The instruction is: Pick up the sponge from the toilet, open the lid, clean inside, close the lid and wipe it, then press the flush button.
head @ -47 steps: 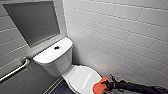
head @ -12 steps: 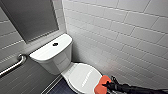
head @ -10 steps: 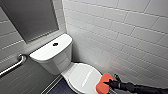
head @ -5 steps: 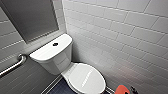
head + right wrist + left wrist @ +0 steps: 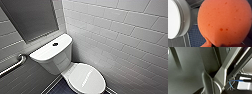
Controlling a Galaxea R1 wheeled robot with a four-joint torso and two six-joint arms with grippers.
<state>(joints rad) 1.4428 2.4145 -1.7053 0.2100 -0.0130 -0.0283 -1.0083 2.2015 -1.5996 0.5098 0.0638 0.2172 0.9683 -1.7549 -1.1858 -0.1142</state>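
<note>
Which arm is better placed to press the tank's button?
Probably the right: its wrist view has the sponge close up beside the toilet, while the left's looks at grey robot parts.

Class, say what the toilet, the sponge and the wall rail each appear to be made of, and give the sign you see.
The toilet looks like glazed ceramic: white, glossy. The sponge looks like soft foam: matt orange, pitted, dark-spotted. The rail is likely polished metal: silvery, with bright glints.
</note>
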